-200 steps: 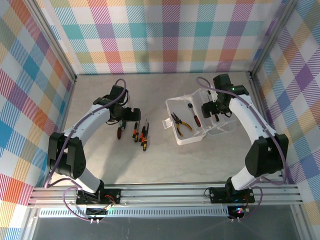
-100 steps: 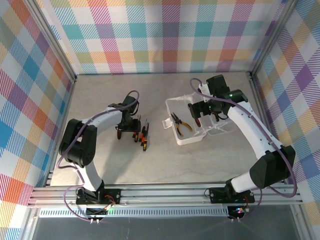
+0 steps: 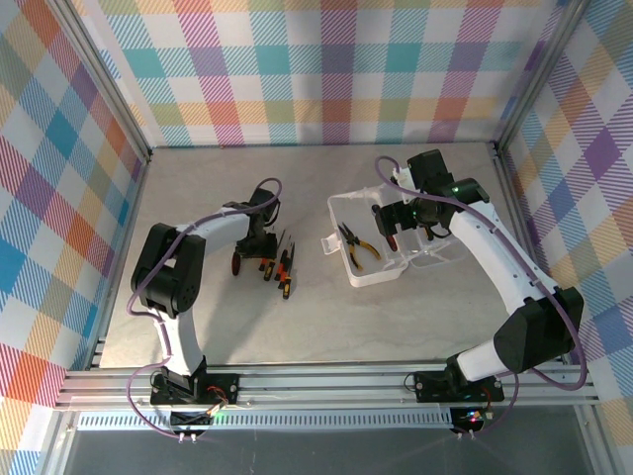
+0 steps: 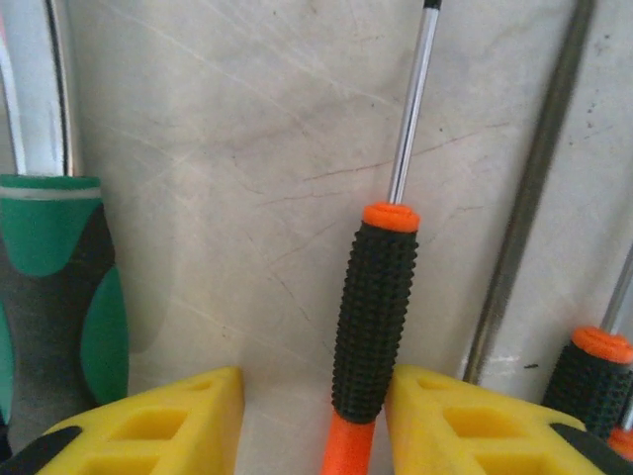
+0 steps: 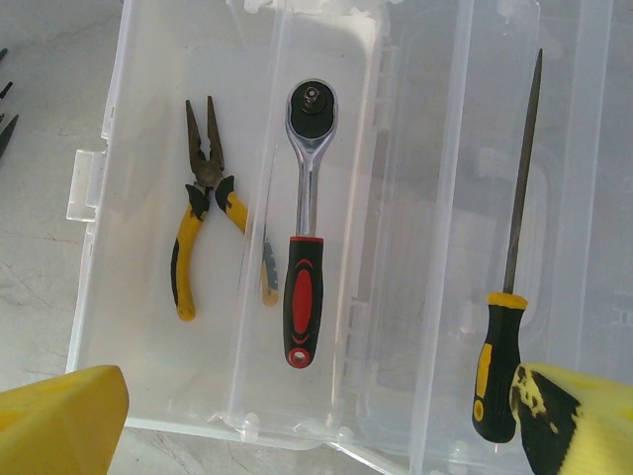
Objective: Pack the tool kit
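Presently, by my count, the kit is partly packed; the entries below start at each arm's end and work outward.

Left tool (image 4: 315,384): released and down at the bench (image 4: 247,148). Its yellow pads (image 4: 158,426) straddle an orange-and-black screwdriver (image 4: 374,307). One pad looks to touch the handle and the other stands apart from it. By my reading nothing is gripped yet.

Loose on the bench beside it:
- A green-handled driver (image 4: 59,267) lies on one side.
- A second orange-and-black handle (image 4: 591,371) lies on the other side.
- A long bare shaft (image 4: 534,178) runs between that second handle and the straddled screwdriver.
- From above, the group reads as a short row of drivers (image 3: 277,262), well apart from the box (image 3: 371,272).

Right tool (image 5: 318,391): released, its fingers spread wide and holding nothing. It hovers over the open box.

Inside the box:
- The yellow-handled pliers (image 5: 203,218) lie flat in the white half.
- A ratchet wrench (image 5: 305,247) with a red-and-black grip lies just beside the pliers.
- A long thin file (image 5: 499,366) with a yellow-and-black handle lies in the clear half. I cannot tell whether that half is a lid or a tray.

Status: three pieces are in, the bench row is out and the box stands open.

Remaining, as I judge it: grip the straddled screwdriver, carry the row across to the box, then shut the box.
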Controlling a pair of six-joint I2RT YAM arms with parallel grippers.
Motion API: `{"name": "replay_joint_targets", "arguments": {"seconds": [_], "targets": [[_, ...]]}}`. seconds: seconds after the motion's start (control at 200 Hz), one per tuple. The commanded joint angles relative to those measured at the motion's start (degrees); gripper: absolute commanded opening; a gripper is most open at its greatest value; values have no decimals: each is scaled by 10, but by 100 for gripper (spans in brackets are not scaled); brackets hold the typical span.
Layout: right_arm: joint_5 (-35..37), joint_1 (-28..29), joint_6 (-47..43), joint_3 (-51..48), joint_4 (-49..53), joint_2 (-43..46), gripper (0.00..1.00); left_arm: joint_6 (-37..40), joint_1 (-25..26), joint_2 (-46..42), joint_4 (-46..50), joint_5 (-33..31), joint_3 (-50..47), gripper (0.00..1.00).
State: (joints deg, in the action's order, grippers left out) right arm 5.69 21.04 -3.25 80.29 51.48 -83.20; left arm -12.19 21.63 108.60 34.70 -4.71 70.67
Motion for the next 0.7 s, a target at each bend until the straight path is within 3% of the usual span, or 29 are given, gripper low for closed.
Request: {"name": "replay_joint_targets", "arguments": {"seconds": [0.0, 0.405, 0.485, 0.695], "targets": [[-8, 4, 8, -8, -5, -1, 99, 8, -2, 20, -8, -25, 23, 36], [-9, 4, 6, -8, -5, -1, 99, 12, -12, 36, -10, 4, 19, 12], [-9, 4, 4, -8, -5, -1, 99, 15, -12, 29, -6, 6, 18, 0], [-16, 4, 4, -3, -4, 3, 99, 28, -12, -15, 19, 4, 22, 0]]}}
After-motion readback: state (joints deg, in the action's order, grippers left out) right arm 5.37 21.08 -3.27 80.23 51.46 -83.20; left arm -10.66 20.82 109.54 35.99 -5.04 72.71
